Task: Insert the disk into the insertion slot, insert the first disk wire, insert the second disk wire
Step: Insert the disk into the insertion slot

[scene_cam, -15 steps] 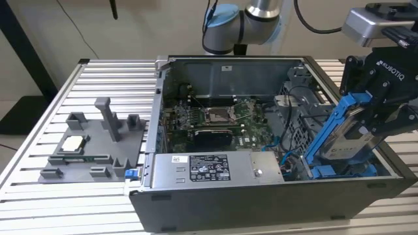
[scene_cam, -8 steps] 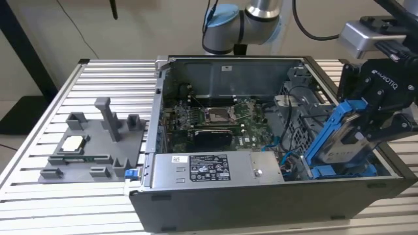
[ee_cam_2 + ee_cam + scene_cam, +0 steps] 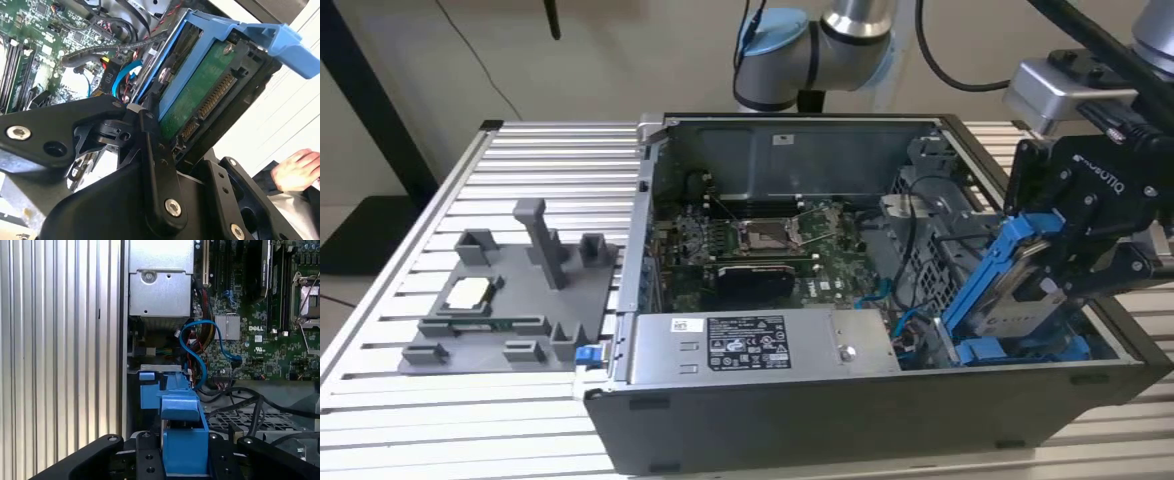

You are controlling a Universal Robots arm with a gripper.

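Note:
My gripper (image 3: 1074, 265) is shut on the disk (image 3: 1023, 300), a silver drive in a bright blue carrier frame. It holds the disk tilted on edge over the open computer case (image 3: 881, 420), at the exterior view's right. Just below sits the blue insertion slot (image 3: 1021, 350). In the second wrist view the disk's green board and connector (image 3: 200, 95) face the camera between my black fingers (image 3: 152, 150). In the first wrist view the blue carrier (image 3: 185, 432) sits between the fingers (image 3: 145, 460), above the slot's blue clip (image 3: 149, 392). A blue disk wire (image 3: 200, 342) curls beside the slot.
A grey power supply box (image 3: 747, 345) fills the case's near edge, with the motherboard (image 3: 774, 245) behind it. Black cables (image 3: 260, 407) lie near the drive bay. A grey fixture tray (image 3: 507, 300) rests on the slatted table (image 3: 400, 420). A person's hand (image 3: 297, 170) is in the second wrist view.

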